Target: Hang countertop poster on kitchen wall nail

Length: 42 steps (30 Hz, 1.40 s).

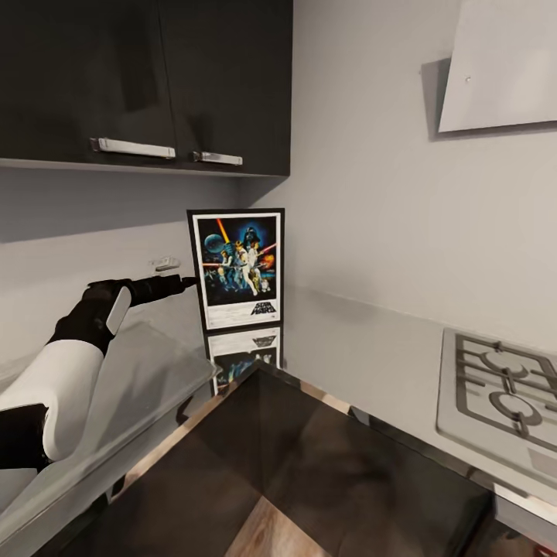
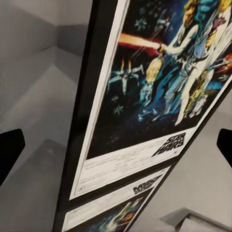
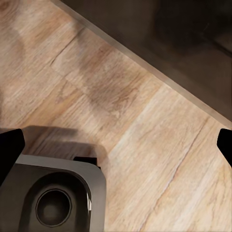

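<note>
While the left fingers (image 2: pixel 10 150) stand spread wide, the poster (image 2: pixel 145 96) sits between them and just ahead, its black frame edge nearest. It stands upright on the countertop (image 1: pixel 371 348) in the corner, seemingly leaning on the wall, with its reflection below it. It looks light, stiff and thin, likely slippery at the frame; pinching the side edge around mid-height should keep it from tipping. The right fingers (image 3: pixel 9 150) also stand spread, empty, over the wooden floor (image 3: pixel 145 145).
</note>
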### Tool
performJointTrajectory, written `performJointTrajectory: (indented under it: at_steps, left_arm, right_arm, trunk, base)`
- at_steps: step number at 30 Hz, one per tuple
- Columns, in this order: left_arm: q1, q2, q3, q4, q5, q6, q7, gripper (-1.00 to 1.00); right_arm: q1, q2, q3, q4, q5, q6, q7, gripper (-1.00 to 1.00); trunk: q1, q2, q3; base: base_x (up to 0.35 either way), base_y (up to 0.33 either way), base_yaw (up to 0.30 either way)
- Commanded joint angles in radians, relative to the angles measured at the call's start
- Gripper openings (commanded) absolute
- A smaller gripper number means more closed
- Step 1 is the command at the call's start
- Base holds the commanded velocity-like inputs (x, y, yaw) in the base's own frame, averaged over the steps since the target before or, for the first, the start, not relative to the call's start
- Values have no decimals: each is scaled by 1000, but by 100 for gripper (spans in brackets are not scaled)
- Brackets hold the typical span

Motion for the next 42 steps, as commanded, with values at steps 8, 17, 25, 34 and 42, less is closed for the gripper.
performJointTrajectory:
  at_steps: [8, 17, 25, 34, 42]
  left_arm:
    - [-1, 0, -4, 0, 9, 9, -1, 100]
    - [-1, 0, -17, -1, 9, 9, -1, 100]
    - [-1, 0, -18, -3, 9, 9, -1, 100]
    - [-1, 0, -18, -3, 9, 9, -3, 100]
    - [-1, 0, -18, -4, 9, 9, -21, 100]
  right_arm:
    - [0, 0, 1, -2, -7, -1, 7, 100]
    - [0, 0, 1, -2, -7, -1, 7, 100]
    - [0, 0, 1, -2, -7, -1, 6, 100]
    - [0, 0, 1, -2, -7, -1, 5, 100]
    - [0, 0, 1, -2, -7, -1, 5, 100]
  trunk:
    - [0, -1, -1]
    - [0, -1, -1]
    - [0, -1, -1]
    - [0, -1, -1]
    - [0, -1, -1]
  base:
    - [17, 8, 0]
    - [50, 9, 0]
    - [122, 26, 0]
    - [7, 1, -48]
    - [0, 0, -130]
